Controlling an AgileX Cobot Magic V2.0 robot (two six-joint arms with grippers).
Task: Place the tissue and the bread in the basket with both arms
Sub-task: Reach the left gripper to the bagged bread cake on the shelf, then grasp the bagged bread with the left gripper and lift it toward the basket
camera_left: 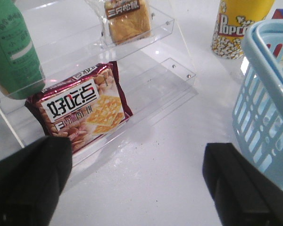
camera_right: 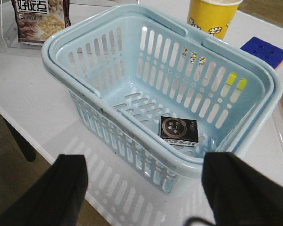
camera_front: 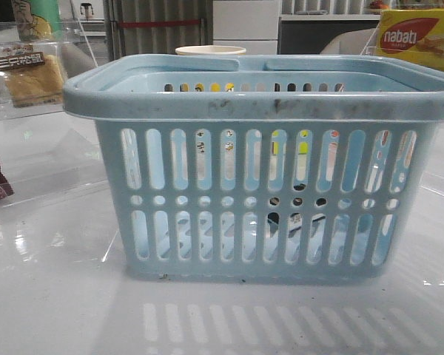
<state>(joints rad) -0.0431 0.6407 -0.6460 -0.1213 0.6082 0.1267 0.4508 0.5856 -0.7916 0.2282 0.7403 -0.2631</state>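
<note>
Half done, we judge: the tissue (camera_right: 179, 128) lies on the basket (camera_right: 108, 23) floor, while the bread (camera_left: 127, 20) waits on the clear shelf (camera_left: 162, 21). Our left gripper (camera_left: 137, 181) and right gripper (camera_right: 144, 188) gape wide, holding nothing.

"nabati" on the yellow-and-red box (camera_front: 418, 41), "Popcorn" on the yellow cup (camera_left: 239, 28), "好吃点" on the snack packet (camera_left: 82, 107)

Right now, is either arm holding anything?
No. Both grippers, left and right, are open and empty; the small black tissue packet lies in the light-blue plastic basket.
</note>
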